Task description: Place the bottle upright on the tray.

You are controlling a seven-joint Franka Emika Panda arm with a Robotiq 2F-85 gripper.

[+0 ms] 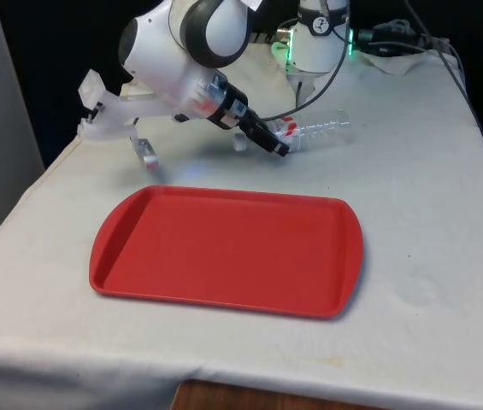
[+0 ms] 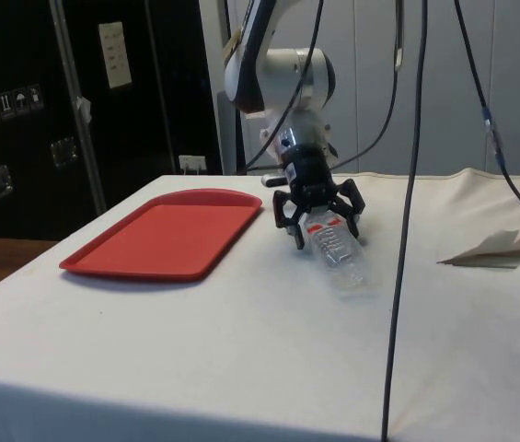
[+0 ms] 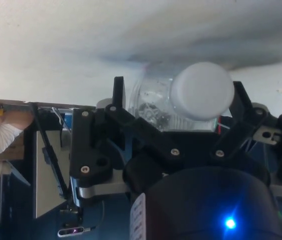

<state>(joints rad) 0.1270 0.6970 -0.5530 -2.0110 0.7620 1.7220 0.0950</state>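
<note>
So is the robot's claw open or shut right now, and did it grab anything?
Gripper: open, its fingers on either side of the cap end of the bottle that lies on the table, not clamped on it. The tray has nothing on it.

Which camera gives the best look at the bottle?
The side view: the bottle lies on its side on the cloth, fingers either side of its cap end. The front view catches it behind the gripper; the wrist view sees mostly its white cap.

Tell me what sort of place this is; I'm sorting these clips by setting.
Likely a robotics lab rather than a kitchen: a cloth-covered table holds just a red tray and a clear plastic bottle lying on its side, with loose cables hanging and dark cabinets behind.
</note>
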